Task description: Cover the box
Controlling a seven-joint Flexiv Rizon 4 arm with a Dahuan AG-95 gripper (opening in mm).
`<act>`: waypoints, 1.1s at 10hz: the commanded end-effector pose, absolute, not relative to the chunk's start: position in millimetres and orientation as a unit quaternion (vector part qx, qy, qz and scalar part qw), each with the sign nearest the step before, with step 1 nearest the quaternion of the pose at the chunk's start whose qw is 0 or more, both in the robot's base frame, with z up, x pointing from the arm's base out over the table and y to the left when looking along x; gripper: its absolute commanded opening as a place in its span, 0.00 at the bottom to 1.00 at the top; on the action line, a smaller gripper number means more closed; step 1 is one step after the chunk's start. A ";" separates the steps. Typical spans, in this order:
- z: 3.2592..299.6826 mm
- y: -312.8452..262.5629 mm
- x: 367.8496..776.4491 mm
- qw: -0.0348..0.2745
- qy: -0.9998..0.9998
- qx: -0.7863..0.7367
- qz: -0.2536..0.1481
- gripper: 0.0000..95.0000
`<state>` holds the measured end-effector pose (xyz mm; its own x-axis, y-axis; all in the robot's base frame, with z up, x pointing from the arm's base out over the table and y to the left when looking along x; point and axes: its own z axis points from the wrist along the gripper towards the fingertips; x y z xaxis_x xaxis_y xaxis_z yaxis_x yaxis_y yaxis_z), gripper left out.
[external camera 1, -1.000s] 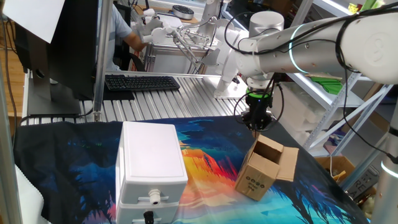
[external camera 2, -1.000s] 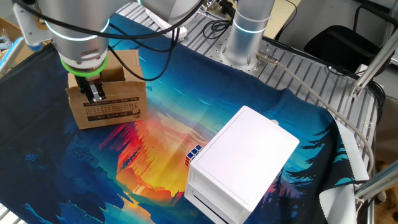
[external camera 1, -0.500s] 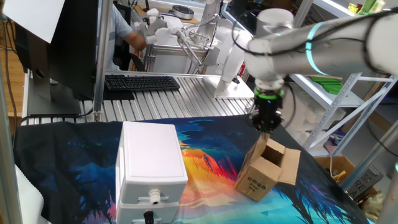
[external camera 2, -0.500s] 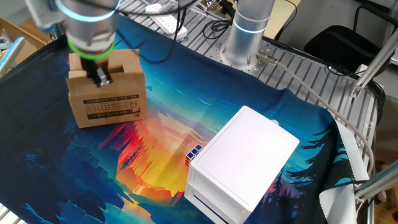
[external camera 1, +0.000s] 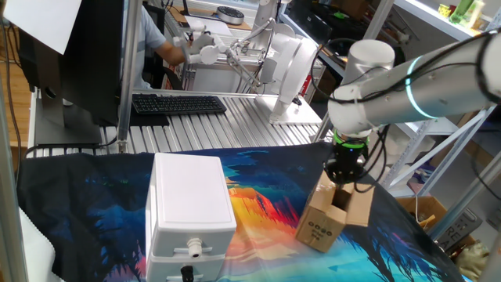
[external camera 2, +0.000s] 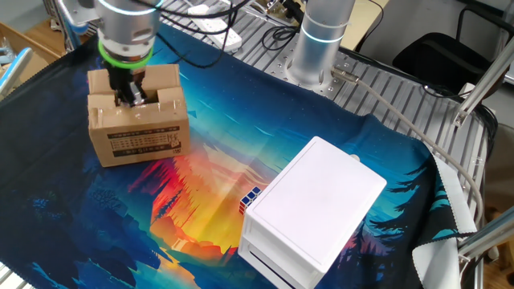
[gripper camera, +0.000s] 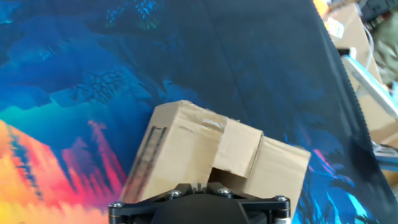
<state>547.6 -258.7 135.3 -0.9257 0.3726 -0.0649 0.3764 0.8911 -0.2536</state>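
The box (external camera 1: pixel 327 215), a small brown carton with black marks printed on one side, is stood on a cloth (external camera 2: pixel 241 152) printed in blue, orange and red that is spread over the table. One of its top flaps is seen folded outward, and the gripper (external camera 2: pixel 132 95) is lowered to the box top from above with its fingers pressed together, nothing being pinched; whether a flap is touched cannot be told. In the hand view the box (gripper camera: pixel 205 162) is seen close below the hand, on the dark blue part of the cloth. A large white case (external camera 2: pixel 313 213) with a front connector is set well apart from the box on the same cloth. Beyond the cloth a ribbed metal table top (external camera 1: pixel 235 117) is seen, with a black keyboard (external camera 1: pixel 178 103) on it and shelving (external camera 1: pixel 438 110) at the right.
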 end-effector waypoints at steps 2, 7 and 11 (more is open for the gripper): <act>123.5 -254.0 560.0 0.007 0.971 0.214 -0.109 0.00; 113.4 -251.8 566.3 0.005 0.969 0.225 -0.100 0.00; 109.4 -252.5 567.9 0.003 0.969 0.228 -0.094 0.00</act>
